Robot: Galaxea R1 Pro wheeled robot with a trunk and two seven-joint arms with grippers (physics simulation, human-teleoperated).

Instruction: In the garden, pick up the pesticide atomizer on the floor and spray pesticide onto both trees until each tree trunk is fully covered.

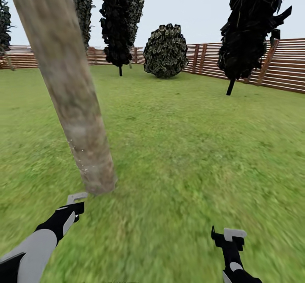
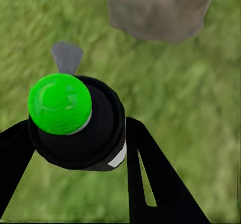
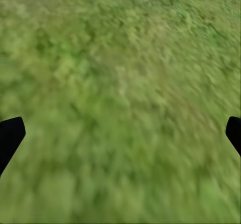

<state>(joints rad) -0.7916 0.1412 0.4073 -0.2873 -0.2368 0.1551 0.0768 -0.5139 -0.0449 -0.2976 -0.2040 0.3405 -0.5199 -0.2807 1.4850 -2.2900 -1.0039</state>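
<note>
The thick mottled grey-tan tree trunk (image 1: 72, 101) rises slanted at the left of the head view, and its base (image 2: 158, 8) shows in the left wrist view. A few tiny white pesticide specks (image 1: 79, 153) dot its lower bark. My left gripper (image 1: 72, 211) is shut on the pesticide atomizer (image 2: 75, 123), a black bottle with a bright green cap and a grey nozzle (image 1: 76, 198). The nozzle sits just short of the trunk's foot. My right gripper (image 1: 228, 237) hangs open over bare grass, nothing between its fingers (image 3: 10, 138).
Green lawn (image 1: 186, 147) stretches ahead. A round dark bush (image 1: 165, 51) and dark leafy trees (image 1: 120, 20) (image 1: 250, 24) stand farther back. The brown slat fence (image 1: 279, 65) runs along the back and right.
</note>
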